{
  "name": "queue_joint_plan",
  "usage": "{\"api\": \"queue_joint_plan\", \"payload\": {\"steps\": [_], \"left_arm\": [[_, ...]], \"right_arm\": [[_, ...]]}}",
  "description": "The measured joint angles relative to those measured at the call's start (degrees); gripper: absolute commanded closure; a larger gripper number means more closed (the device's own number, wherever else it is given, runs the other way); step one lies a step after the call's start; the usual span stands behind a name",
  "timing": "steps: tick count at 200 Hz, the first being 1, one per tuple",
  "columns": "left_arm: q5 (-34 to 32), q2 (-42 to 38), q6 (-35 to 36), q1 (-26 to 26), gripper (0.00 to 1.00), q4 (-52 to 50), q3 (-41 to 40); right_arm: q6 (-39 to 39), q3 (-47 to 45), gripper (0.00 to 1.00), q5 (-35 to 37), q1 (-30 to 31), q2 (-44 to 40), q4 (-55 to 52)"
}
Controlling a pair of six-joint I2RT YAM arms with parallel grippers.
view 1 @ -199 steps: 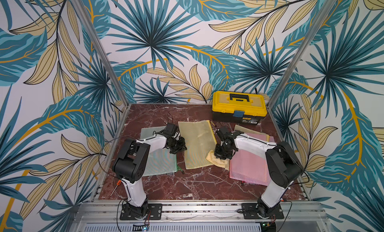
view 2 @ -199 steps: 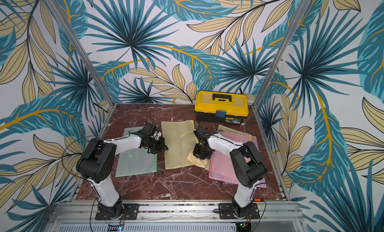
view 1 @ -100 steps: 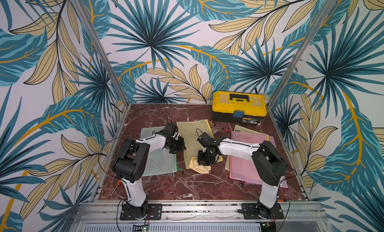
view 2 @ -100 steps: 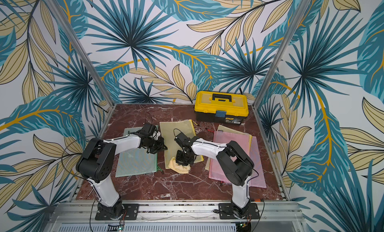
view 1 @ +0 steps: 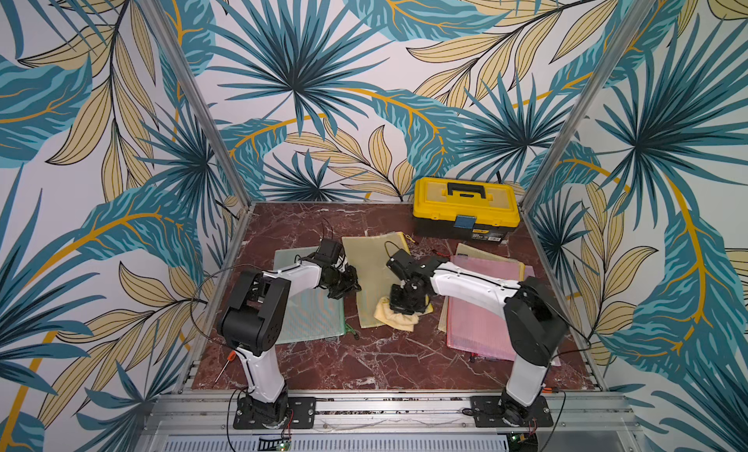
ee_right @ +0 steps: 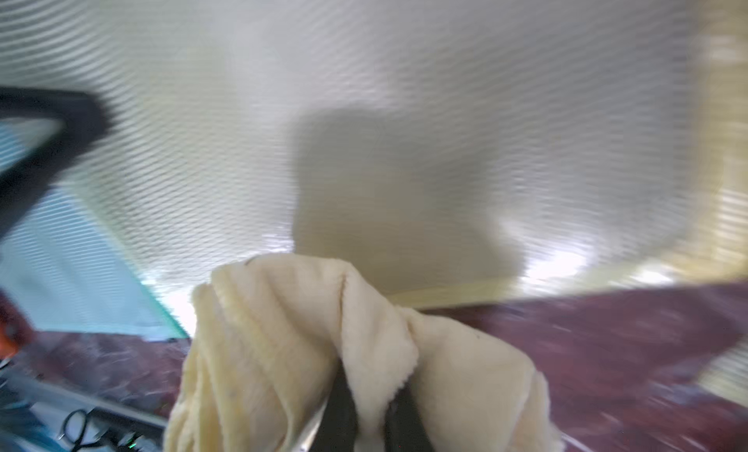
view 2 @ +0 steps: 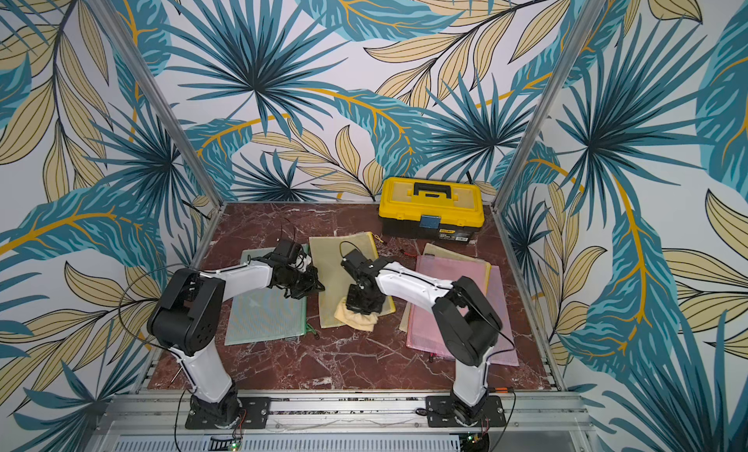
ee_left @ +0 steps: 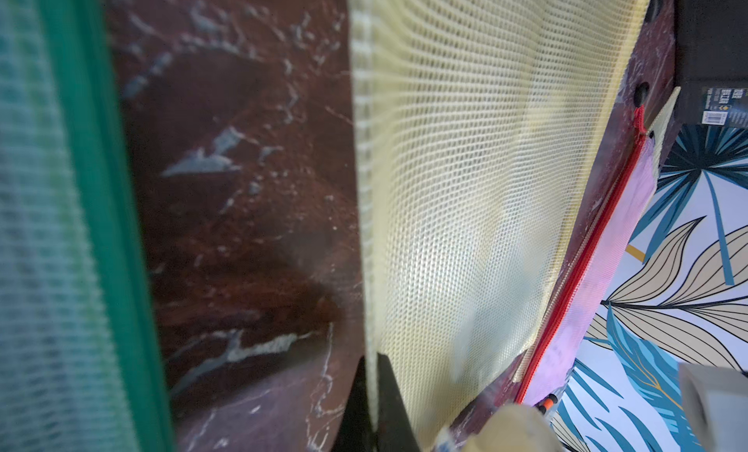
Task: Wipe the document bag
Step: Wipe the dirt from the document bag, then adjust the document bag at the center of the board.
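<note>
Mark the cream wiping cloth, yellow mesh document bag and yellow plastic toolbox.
cream wiping cloth [view 1: 398, 321]: in a top view, bunched front fold.
yellow mesh document bag [view 1: 370, 263]: in a top view, bare middle mesh.
yellow plastic toolbox [view 1: 465, 207]: in a top view, lid centre.

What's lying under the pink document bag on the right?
Another yellowish bag: its far and inner edges peek out from beneath the pink bag. The rest is covered.
</note>
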Motion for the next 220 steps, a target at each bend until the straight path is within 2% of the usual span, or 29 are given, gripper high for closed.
{"api": "queue_joint_plan", "payload": {"steps": [22,47,67,90,112,140,161,180,200,220], "left_arm": [[0.11,0.0,0.0,0.0,1.0,0.02,-0.02],[0.2,0.0,0.02,0.0,1.0,0.02,-0.13],[0.37,0.0,0.24,0.02,1.0,0.07,-0.15],[0.79,0.0,0.46,0.02,1.0,0.07,-0.15],[1.4,0.0,0.87,0.02,1.0,0.09,-0.15],[1.97,0.0,1.11,0.04,1.0,0.11,-0.22],[2.51,0.0,1.29,0.04,1.0,0.15,-0.46],[2.99,0.0,1.33,0.04,1.0,0.13,-0.76],[3.39,0.0,1.4,0.04,1.0,0.13,-1.09],[3.85,-0.11,1.49,0.04,1.0,0.11,-1.2]], "right_arm": [[0.63,5.73,1.0,-3.41,3.26,5.51,4.5],[0.33,5.38,1.0,-4.94,1.75,5.84,4.57],[-0.81,0.72,1.0,-4.76,-3.87,3.32,5.01],[-2.75,-6.45,1.0,-3.32,-13.92,-1.46,3.43],[-4.72,-5.42,1.0,-0.31,-19.67,-2.93,-0.5],[-5.46,3.67,1.0,-0.68,-16.13,-0.07,-1.9],[-5.55,13.81,1.0,-2.75,-11.15,6.49,-0.7],[-5.46,18.95,1.0,-5.27,-8.7,12.33,0.92],[-5.44,21.0,1.0,-6.51,-9.6,16.81,0.79],[-6.12,21.59,1.0,-6.45,-13.2,19.15,-0.66]]}}
